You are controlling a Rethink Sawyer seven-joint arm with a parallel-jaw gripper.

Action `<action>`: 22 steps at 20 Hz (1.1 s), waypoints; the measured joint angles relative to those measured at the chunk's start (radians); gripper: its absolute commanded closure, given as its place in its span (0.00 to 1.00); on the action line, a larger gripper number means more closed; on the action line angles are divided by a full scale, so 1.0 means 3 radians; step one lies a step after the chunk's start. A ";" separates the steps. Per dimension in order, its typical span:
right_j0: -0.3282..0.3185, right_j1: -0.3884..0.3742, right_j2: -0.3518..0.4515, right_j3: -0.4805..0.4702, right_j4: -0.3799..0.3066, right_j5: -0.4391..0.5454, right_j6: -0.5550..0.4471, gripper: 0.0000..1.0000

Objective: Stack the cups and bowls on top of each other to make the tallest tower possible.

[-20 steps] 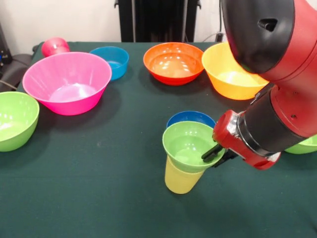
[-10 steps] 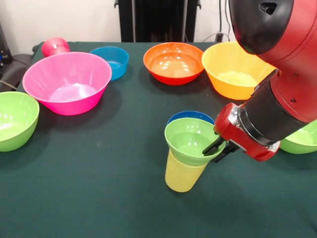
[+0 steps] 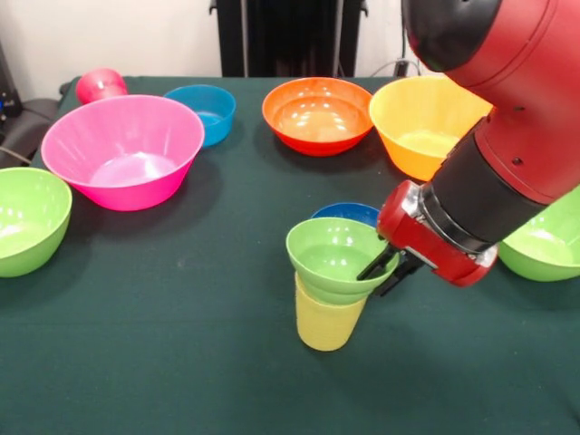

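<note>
Although most of the bowls lie loose around the green table (image 3: 163, 344), the build has begun at lower centre of the frame, and the step in hand looks like seating the first bowl on its base. Largest in view is the red and black arm (image 3: 507, 154), filling the upper right and reaching down-left. Next comes the pink bowl (image 3: 122, 149) at upper left, then the yellow-orange bowl (image 3: 421, 127) at upper right, partly behind the arm. The orange-red bowl (image 3: 317, 113) sits top centre. Two large lime green bowls lie at the edges, one at the left (image 3: 27, 217), one at the right (image 3: 544, 245). The light blue bowl (image 3: 204, 109) is at the top, left of centre, with the red cup (image 3: 100, 84) in the top-left corner.

The tower so far is a small green bowl (image 3: 337, 258) resting in the yellow cup (image 3: 324, 322), with a dark blue bowl (image 3: 349, 214) just behind. The gripper (image 3: 382, 270) is clamped on the small green bowl's right rim, one finger inside and one outside.

Judging by this, the next move calls for letting go once the bowl sits level and then lifting clear without tipping the light cup.
</note>
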 measured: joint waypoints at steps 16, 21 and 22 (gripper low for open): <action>-0.0004 -0.0115 0.0244 0.0088 -0.0296 -0.0106 0.0000 1.00; -0.0029 -0.0150 0.0347 0.0091 -0.0308 -0.0106 0.0000 1.00; -0.0033 -0.0155 0.0363 0.0091 -0.0308 -0.0106 0.0000 1.00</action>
